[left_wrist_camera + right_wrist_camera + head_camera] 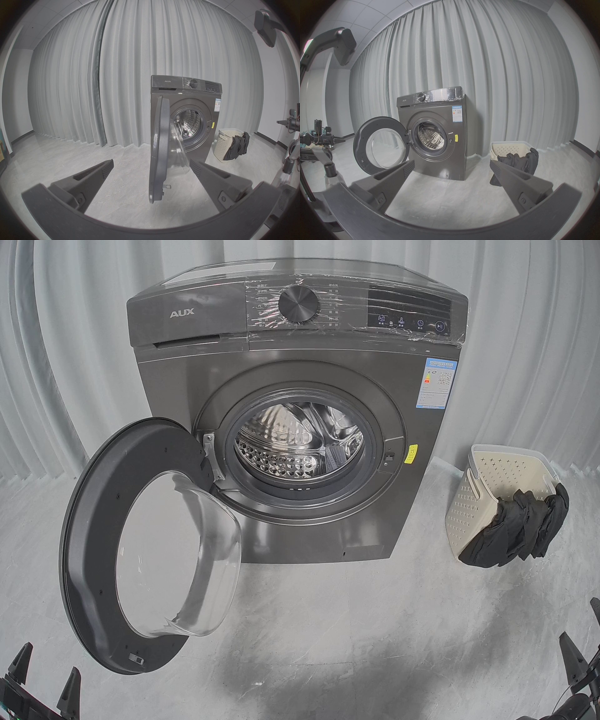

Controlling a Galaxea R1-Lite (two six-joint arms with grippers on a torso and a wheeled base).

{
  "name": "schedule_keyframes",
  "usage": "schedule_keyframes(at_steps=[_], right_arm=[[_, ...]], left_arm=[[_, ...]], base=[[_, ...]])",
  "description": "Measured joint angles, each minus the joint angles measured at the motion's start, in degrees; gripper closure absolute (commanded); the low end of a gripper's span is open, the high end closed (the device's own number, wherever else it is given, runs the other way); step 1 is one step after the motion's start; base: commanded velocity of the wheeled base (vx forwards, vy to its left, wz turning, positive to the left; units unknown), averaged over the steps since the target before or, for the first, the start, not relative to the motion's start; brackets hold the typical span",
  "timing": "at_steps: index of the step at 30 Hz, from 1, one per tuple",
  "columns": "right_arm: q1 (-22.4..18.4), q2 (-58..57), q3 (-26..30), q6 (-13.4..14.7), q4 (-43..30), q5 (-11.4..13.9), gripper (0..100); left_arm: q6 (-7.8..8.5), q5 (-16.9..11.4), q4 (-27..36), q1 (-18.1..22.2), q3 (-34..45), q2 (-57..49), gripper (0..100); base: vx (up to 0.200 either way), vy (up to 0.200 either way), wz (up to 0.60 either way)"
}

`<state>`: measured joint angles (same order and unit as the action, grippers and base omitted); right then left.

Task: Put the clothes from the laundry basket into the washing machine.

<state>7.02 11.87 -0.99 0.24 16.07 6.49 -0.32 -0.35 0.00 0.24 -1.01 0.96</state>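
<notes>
A grey front-loading washing machine point(294, 409) stands ahead, its round door point(147, 546) swung wide to the left and the steel drum point(297, 440) showing inside. To its right a cream laundry basket point(500, 484) sits on the floor with black clothes point(519, 527) draped over its front rim. My left gripper point(44, 677) is open low at the left, near the door's bottom edge. My right gripper point(587, 634) is open low at the right, short of the basket. The machine point(187, 118), basket point(512, 150) and clothes point(518, 161) lie well beyond both grippers point(150, 178) point(450, 178).
Pale grey floor point(350, 627) spreads between me and the machine. White curtains point(531, 365) hang behind the machine and basket. The open door point(159, 150) juts out into the floor space on the left side.
</notes>
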Motion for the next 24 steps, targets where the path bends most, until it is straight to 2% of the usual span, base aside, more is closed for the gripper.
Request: schedule_keyframes(at_steps=[6,9,11,13,16,18,19,24], right_arm=[[-3.08,-6.12,-0.02,0.13,-3.82,-0.09,0],[-4.9,-8.13,-0.02,-0.29,-9.18,0.27,0],[-5.62,-9.12,-0.02,-0.45,-12.11,0.02,0],[-6.17,-9.84,-0.02,-0.56,-13.34,-1.65,0],[-6.64,-10.5,-0.02,-0.24,-15.03,-6.92,0],[-6.8,-10.73,-0.02,-0.09,-15.85,-9.06,0],[-6.84,-10.84,-0.02,0.0,-16.02,-9.44,0],[-7.02,-11.13,-0.02,0.3,-16.45,-8.27,0]], left_arm=[[0.0,0.02,0.0,0.0,0.0,0.0,0],[-0.01,0.0,0.0,0.0,0.0,0.0,0],[-0.01,0.02,0.0,0.0,0.0,0.0,0],[-0.04,0.06,0.05,0.0,0.0,0.0,0],[-0.06,0.13,0.02,0.0,0.0,0.0,0],[-0.06,0.2,0.05,-0.04,0.0,0.0,0],[-0.06,0.22,0.05,-0.02,0.0,0.0,0],[-0.01,0.26,0.05,0.0,0.0,0.0,0]], base=[[0.0,0.0,0.0],[0.0,0.0,0.0],[0.0,-0.2,0.0],[0.0,-0.2,0.0],[0.0,-0.2,0.0],[0.0,-0.2,0.0],[0.0,-0.2,0.0],[0.0,-0.2,0.0]])
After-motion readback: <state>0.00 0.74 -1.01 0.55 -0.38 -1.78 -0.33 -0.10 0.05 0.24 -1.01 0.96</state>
